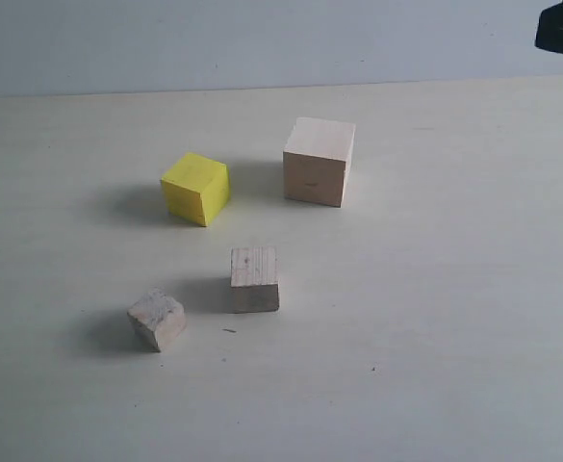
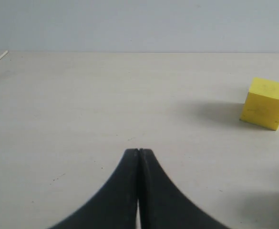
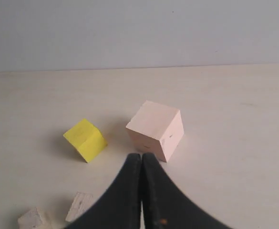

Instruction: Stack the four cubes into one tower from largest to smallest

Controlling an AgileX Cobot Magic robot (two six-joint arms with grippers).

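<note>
All four cubes sit apart on the pale table. The largest, pale wood cube [image 1: 319, 161] [image 3: 155, 130] is at the back right of the group. The yellow cube [image 1: 195, 188] [image 2: 265, 103] [image 3: 85, 140] is to its left. A smaller plain wood cube [image 1: 254, 279] [image 3: 79, 205] lies nearer the front, and the smallest greyish cube [image 1: 157, 319] [image 3: 33, 219] is front left. No tower stands. My left gripper [image 2: 138, 151] is shut and empty, away from the cubes. My right gripper [image 3: 141, 156] is shut and empty, hanging short of the pale cube.
A dark part of an arm [image 1: 562, 27] shows at the top right corner of the exterior view. The table [image 1: 454, 289] runs back to a plain wall.
</note>
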